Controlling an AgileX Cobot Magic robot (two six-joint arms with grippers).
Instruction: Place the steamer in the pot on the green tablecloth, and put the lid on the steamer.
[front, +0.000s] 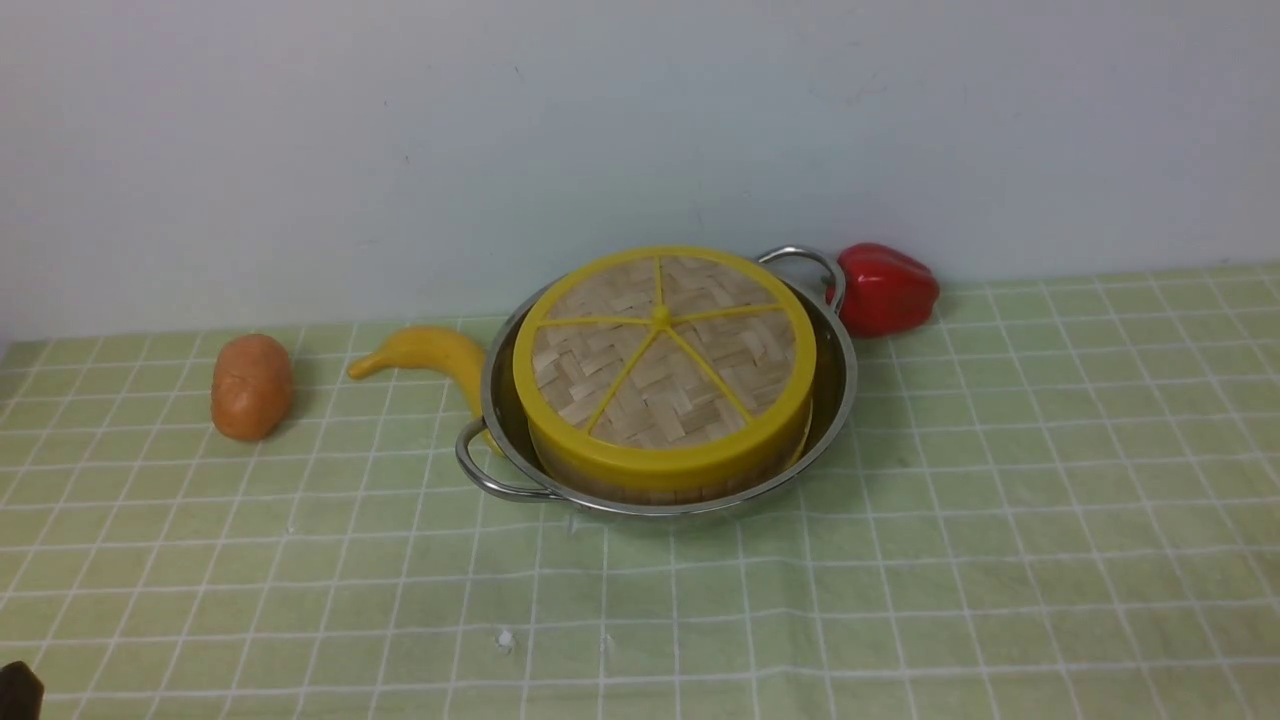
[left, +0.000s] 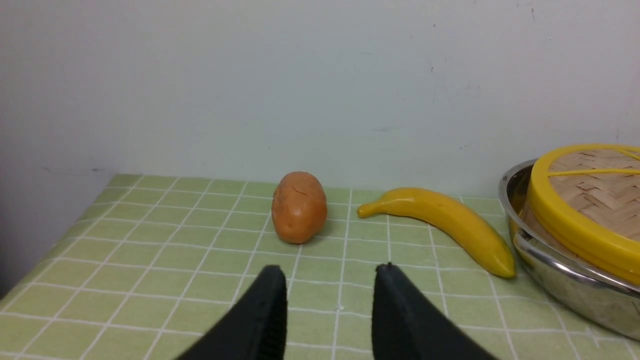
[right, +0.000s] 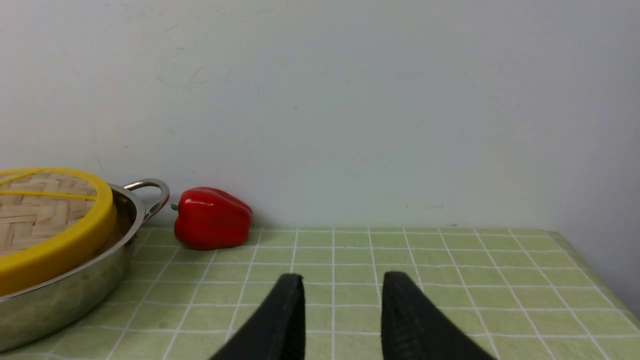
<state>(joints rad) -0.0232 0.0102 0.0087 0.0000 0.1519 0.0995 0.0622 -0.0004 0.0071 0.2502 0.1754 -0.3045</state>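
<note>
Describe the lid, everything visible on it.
The lid is a flat round disc of woven bamboo-look strips with a thick yellow rim and five yellow spokes running from a small centre knob. It sits closed on the steamer, roughly level, inside the steel pot. Only a strip of the steamer's side shows below the rim. No gripper touches it. Both wrist views catch its edge.

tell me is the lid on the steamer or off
On. The lid sits flat over the steamer, which stands inside the pot. Neither gripper touches it.
</note>
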